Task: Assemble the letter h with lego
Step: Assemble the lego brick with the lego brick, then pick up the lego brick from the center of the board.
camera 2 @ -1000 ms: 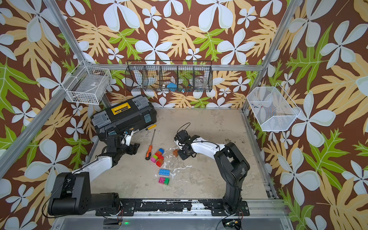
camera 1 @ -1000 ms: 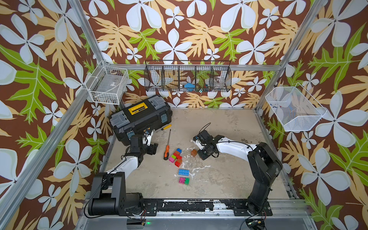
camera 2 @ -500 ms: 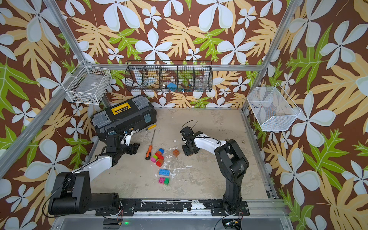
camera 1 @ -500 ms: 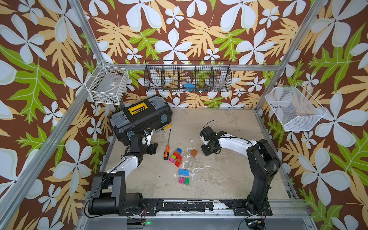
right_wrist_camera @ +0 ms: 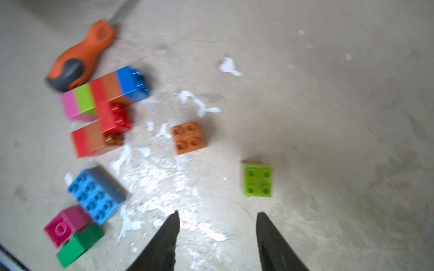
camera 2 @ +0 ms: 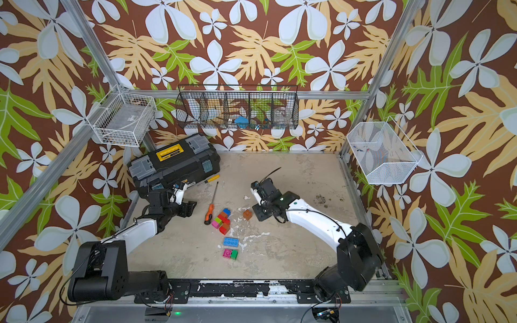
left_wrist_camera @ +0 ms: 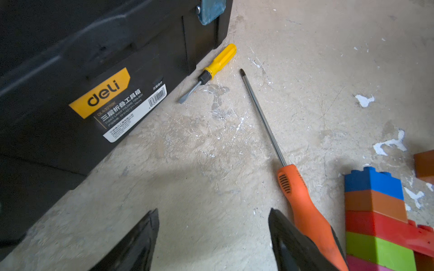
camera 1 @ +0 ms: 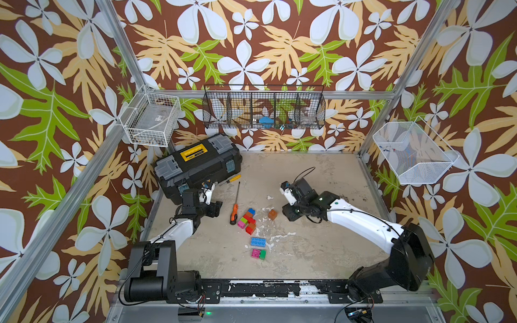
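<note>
Lego (camera 2: 230, 242) lies loose on the table (camera 1: 307, 251): nearest, a pink-and-green pair (camera 1: 258, 254), a long blue brick (camera 1: 258, 242) at its 12 o'clock, then the letter h cluster (camera 1: 247, 221) with a lone orange brick (camera 1: 272, 214) at its 3 o'clock. Left gripper (left_wrist_camera: 213, 211), beside the orange-handled screwdriver (camera 1: 234, 214) at the cluster's 9 o'clock, and right gripper (right_wrist_camera: 217, 213), at its 3 o'clock, both gape, holding nothing. Farthest, at 11 o'clock, sits a black toolbox (camera 1: 198, 165).

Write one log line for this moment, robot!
left gripper: open, empty | right gripper: open, empty | lone orange brick: loose | brick cluster: beside orange screwdriver
</note>
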### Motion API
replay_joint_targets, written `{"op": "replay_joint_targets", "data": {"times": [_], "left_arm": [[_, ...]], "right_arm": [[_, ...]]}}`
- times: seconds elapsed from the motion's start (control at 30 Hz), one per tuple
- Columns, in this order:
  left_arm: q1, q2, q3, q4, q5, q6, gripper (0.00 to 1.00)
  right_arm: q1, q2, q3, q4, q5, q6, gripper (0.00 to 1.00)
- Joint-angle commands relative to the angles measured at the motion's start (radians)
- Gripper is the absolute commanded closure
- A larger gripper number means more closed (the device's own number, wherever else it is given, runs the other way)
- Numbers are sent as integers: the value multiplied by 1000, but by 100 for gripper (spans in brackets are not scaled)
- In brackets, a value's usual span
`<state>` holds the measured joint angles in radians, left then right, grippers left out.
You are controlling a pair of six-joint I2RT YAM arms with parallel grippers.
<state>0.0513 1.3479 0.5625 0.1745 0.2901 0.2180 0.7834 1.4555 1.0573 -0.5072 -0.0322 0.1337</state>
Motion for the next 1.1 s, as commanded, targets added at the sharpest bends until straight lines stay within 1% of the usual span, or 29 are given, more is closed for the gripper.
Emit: {"op": "replay_joint_targets", "data": {"times": [0.0,0.03,0.1,0.17,0.23,0.37,0.5,0.6,0.7,0.77,1.0,1.07], "left_arm": [[8,9,9,-14,25,3,23],[10,11,11,-18,28,3,23],[18,13,11,-23,39,2,23],[22,15,12,-24,48,0,23],[22,21,16,-29,53,1,23],[28,24,17,-30,62,0,23],[30,36,20,-35,76,0,23],[33,35,18,-33,82,-2,23],[35,35,17,-33,88,1,23],[36,29,13,-32,90,0,23],[38,-1,9,-36,81,13,23],[37,-22,6,-36,80,18,23]], "right_arm": [[202,-79,-126,157,-32,-239,45],[260,-102,-174,210,-39,-292,43],[331,-132,-255,322,-81,-332,43],[343,-132,-294,378,-137,-330,43],[348,-108,-304,392,-142,-314,41],[365,-13,-284,358,-66,-312,38],[372,59,-266,381,-61,-300,39],[372,100,-245,383,-44,-292,42],[372,127,-244,393,-52,-279,53],[373,141,-243,394,-52,-267,58],[372,155,-256,391,-68,-242,60],[372,149,-264,406,-74,-242,66]]}}
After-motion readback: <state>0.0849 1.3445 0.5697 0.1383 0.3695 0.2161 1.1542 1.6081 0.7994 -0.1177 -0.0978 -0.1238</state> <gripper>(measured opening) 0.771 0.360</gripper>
